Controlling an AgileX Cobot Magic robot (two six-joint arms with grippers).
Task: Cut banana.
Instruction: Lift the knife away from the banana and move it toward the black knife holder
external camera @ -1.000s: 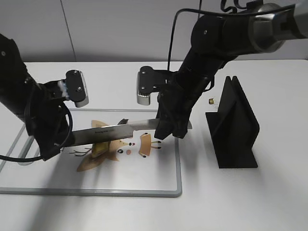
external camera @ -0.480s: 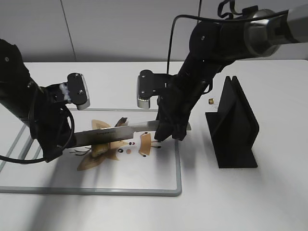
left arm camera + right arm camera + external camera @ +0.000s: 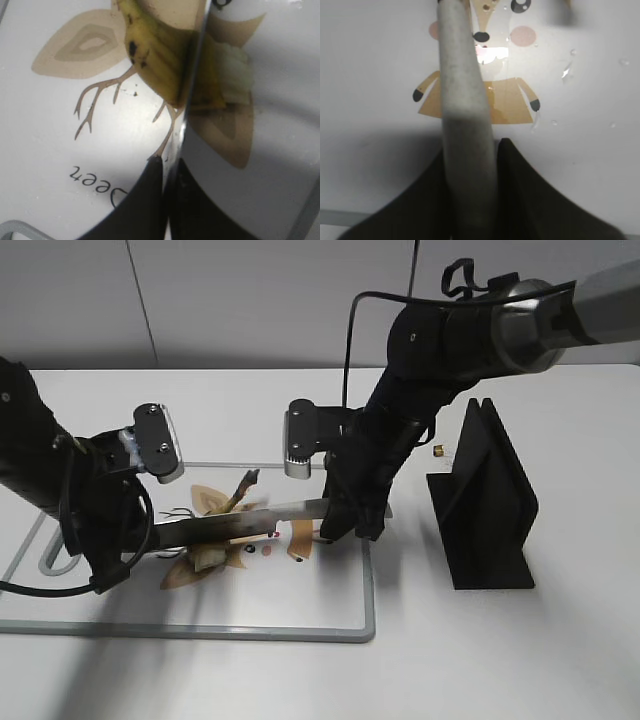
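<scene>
The banana (image 3: 240, 492) lies on the white cutting board (image 3: 370, 590), its dark stem tipped upward. A long knife (image 3: 280, 510) lies across it, blade pressed into it. My left gripper (image 3: 140, 540) is shut on the blade's tip end. My right gripper (image 3: 350, 515) is shut on the grey knife handle (image 3: 465, 100). In the left wrist view the blade (image 3: 192, 75) runs edge-on through the yellow, brown-spotted banana (image 3: 155, 55), with whitish flesh (image 3: 237, 70) on its far side. The left jaws (image 3: 167, 172) pinch the blade. The right jaws (image 3: 470, 155) clamp the handle.
The board has a grey rim and a tan cartoon deer print (image 3: 300, 538). A black knife stand (image 3: 490, 500) stands on the white table to the right of the board. A small brass object (image 3: 438, 451) lies behind it.
The knife has come down and the banana's stem end has tipped up. Both arms have lowered, and the left arm has shifted slightly left.
</scene>
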